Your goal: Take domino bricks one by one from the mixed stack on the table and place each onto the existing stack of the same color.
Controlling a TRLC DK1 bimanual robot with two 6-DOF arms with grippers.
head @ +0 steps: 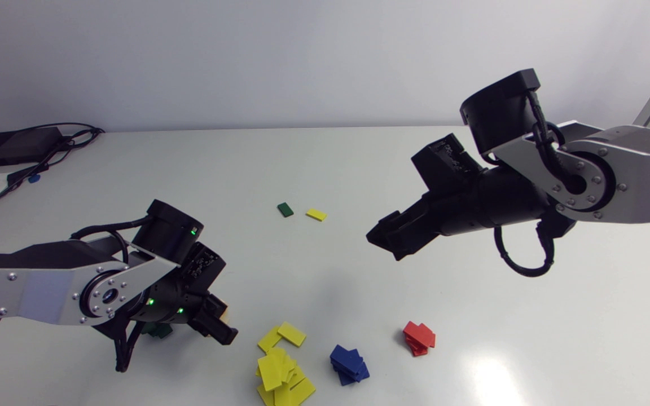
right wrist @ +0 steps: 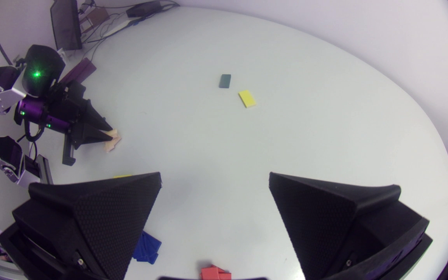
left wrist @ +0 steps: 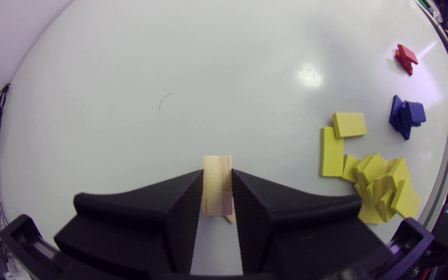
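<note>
Obs. 1: the left hand (left wrist: 217,173) is low over the white bench (head: 359,169), near its front edge. Both fingers press the long sides of a pale bare-wood domino brick (left wrist: 217,182), so the hand is clamped on it. The brick juts out ahead of the fingertips. A second pale wooden piece (left wrist: 230,216) shows under the held brick, slightly askew. Whether the two touch cannot be told.

Obs. 2: the right hand (right wrist: 214,179) has its fingers wide apart with nothing between them. It is raised above the middle of the bench and tilted down, well apart from every brick.

Obs. 3, bricks on the bench:
- A loose heap of yellow bricks (head: 282,375) lies near the front edge, beside the left hand. Its bricks are tilted and overlapping.
- Two flat yellow bricks (left wrist: 349,124) lie just beside the heap, one overlapping the other's corner.
- An untidy blue brick stack (head: 349,363) sits between the yellow heap and a skewed red brick stack (head: 418,337).
- A single dark green brick (head: 285,209) and a single yellow brick (head: 316,214) lie flat toward the far middle. They are near each other but not touching, and well apart from the stacks.
- A dark green shape (head: 158,331) sits under the left arm, mostly hidden.
</note>
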